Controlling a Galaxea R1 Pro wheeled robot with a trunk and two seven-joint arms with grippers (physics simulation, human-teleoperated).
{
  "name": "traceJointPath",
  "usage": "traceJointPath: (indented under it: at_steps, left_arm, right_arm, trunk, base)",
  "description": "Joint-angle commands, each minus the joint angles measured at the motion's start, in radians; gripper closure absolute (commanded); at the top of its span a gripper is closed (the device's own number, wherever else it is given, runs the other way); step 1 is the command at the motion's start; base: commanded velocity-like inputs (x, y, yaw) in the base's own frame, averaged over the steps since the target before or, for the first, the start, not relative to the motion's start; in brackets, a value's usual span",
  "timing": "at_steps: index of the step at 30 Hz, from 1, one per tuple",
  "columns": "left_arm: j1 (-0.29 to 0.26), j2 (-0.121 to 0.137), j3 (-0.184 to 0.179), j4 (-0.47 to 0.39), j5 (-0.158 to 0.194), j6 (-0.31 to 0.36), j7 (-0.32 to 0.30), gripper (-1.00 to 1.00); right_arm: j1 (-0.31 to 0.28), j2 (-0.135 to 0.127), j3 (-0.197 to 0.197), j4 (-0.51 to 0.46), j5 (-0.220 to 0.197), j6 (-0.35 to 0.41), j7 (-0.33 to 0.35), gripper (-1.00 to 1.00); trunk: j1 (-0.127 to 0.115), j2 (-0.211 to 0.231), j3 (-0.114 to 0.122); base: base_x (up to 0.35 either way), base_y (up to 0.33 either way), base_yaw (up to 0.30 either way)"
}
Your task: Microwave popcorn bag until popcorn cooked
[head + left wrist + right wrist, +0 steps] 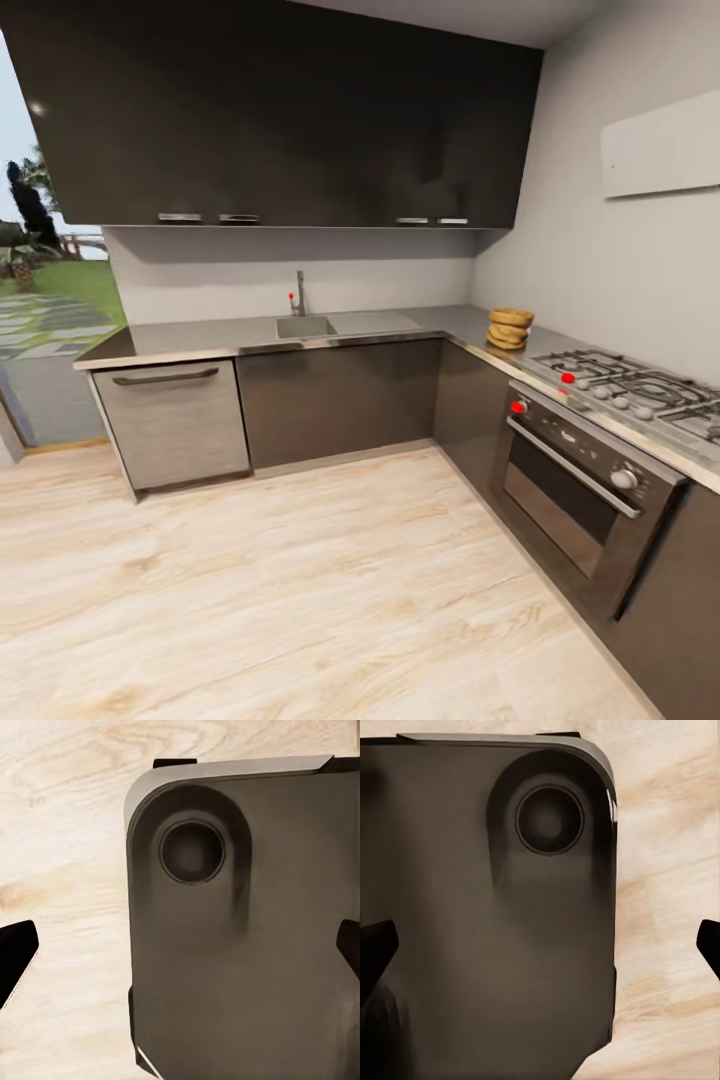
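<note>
Both grippers hang spread wide and empty above the robot's dark base (pixel 247 945) and the pale wood floor (pixel 300 580): the left gripper (pixel 180 949) shows black fingertips (pixel 16 945) at the frame's sides, as does the right gripper (pixel 544 945). Across the kitchen, the tan popcorn bag (pixel 511 328) stands upright on the steel countertop (pixel 440 322) near its inner corner, between the sink (pixel 305 326) and the gas hob (pixel 640 390), above the oven (pixel 575 490). No readable writing shows.

The robot's dark grey base plate (pixel 247 945) has rounded corners and a pale edge, with two round recessed sockets (pixel 192 852). Black pointed fingertips (pixel 375 945) frame it.
</note>
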Motion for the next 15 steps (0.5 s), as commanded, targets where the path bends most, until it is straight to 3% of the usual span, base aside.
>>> traceJointPath:
  at_steps: [1,15]
  left_arm:
    - [0.000,0.000,0.000,0.000,0.000,-0.003,0.000,-1.00]
    - [0.000,0.000,0.000,0.000,0.000,-0.003,-0.001,-1.00]
  right_arm:
    - [0.000,0.000,0.000,0.001,-0.004,-0.005,0.001,-1.00]
    - [0.000,0.000,0.000,0.015,-0.005,-0.036,0.001,-1.00]
  trunk:
    - [0.000,0.000,-0.001]
    - [0.000,0.000,-0.001]
  base:
    - [0.000,0.000,-0.290]
    - [0.000,0.000,-0.290]
